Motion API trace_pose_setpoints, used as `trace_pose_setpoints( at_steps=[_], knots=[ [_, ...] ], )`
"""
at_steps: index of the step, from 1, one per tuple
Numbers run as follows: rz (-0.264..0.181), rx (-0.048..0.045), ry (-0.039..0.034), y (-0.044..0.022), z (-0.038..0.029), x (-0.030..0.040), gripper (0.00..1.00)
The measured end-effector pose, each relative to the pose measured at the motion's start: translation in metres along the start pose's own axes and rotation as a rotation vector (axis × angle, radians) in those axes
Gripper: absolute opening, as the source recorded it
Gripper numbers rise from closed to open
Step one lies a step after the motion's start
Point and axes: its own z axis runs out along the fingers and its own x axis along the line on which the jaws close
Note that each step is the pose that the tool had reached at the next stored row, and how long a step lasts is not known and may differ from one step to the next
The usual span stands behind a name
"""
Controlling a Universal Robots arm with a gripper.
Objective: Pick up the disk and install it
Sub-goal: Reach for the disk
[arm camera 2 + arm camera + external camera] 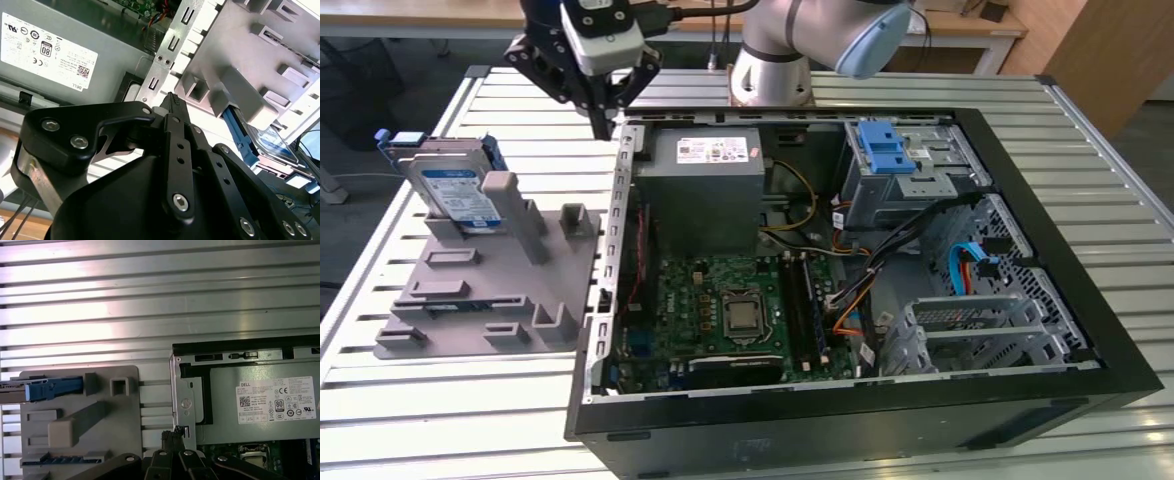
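Disk point(454, 188) stands on edge in a slot at the far corner of the grey fixture point(494, 290), label facing the camera, blue bracket around its edges. It is on the exterior view's left, outside the case point(854, 432). In the first wrist view the bracket's blue edge point(52, 388) shows along the fixture's slot. In the second wrist view part of the disk point(272, 142) sits behind a grey post.

Gripper point(602, 128) hangs tip-down over the case's far corner on the exterior view's left, between fixture and power supply point(707, 195). Fingers are together, with nothing between them. It is apart from the disk. In both wrist views the tip point(172, 99) point(173, 434) lies just beside the case's silver edge rail.

Case lies open on a slatted metal table point(427, 420). Motherboard point(720, 310) is near the camera. Cage point(914, 175) with a blue latch is at the far side, to the exterior view's right of the power supply.
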Motion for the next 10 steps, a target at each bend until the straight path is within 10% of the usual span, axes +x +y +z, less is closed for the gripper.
trace_pose_setpoints(
  at_steps=[10],
  knots=[
    [0.0, 0.0, 0.0001, 0.0003, 0.0005, 0.0015, 0.11]
  ],
)
